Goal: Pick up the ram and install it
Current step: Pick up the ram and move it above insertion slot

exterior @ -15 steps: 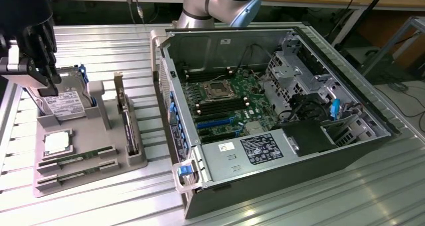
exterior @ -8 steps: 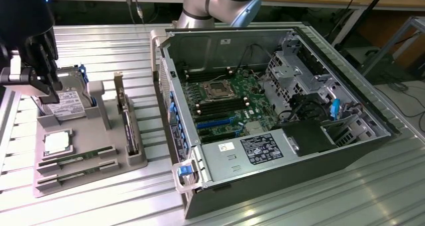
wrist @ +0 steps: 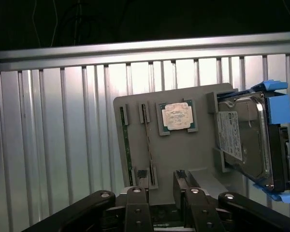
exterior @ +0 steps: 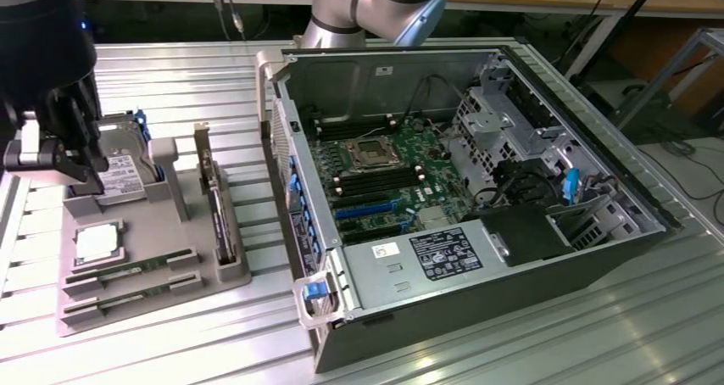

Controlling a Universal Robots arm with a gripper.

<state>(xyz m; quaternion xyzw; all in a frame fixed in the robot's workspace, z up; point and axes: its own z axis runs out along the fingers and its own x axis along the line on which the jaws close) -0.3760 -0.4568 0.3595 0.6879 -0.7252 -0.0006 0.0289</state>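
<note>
Above a grey moulded plastic parts tray [exterior: 169,228] on the ribbed metal bench: hovering with the black two-finger gripper [exterior: 57,158] only partly open and clasping nothing. Near the square silver processor chip [wrist: 178,116], standing on edge in a tray slot: the ram [wrist: 126,145], a long thin green circuit-board stick, seemingly propped so to offer its top edge. Alongside, lying open on its side: the black computer tower case [exterior: 476,326], likely so its board faces upward.

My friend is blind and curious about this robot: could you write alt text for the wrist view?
The open gripper hangs above a gray holder tray on a ribbed metal table. In it sit two ram sticks in slots, a processor chip and a hard drive in a blue frame.
</note>
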